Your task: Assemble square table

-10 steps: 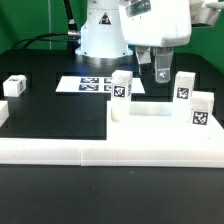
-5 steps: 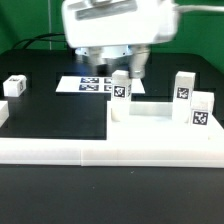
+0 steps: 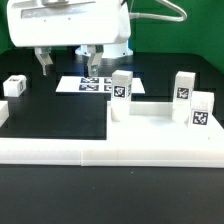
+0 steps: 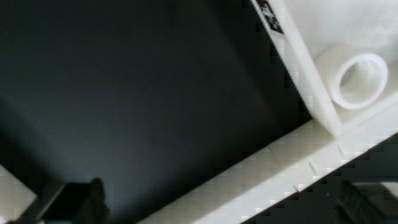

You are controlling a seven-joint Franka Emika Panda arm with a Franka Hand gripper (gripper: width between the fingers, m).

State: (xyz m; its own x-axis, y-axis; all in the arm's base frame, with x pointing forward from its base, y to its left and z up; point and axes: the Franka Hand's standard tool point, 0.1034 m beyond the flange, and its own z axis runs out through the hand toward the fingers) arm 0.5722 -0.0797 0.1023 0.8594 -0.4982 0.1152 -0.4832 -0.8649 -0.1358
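The square tabletop (image 3: 165,128) lies lower right of the exterior frame, pushed into the border rail's (image 3: 60,150) corner, likely to stay braced. Three legs (image 3: 121,86) stand on it; a fourth (image 3: 14,86) sits far left. The gripper (image 3: 66,62), upper left, hangs open and empty, between them.

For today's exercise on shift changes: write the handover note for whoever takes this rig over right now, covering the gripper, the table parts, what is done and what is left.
Gripper: open, empty, hanging above the black table near the marker board.
Tabletop: lying flat against the long white border rail.
Legs: three standing on the tabletop, one at its exterior-left corner and two at the exterior right; a fourth loose at the exterior view's far left.
Done: three legs fitted in corner holes.
Left: the loose fourth leg to mount.
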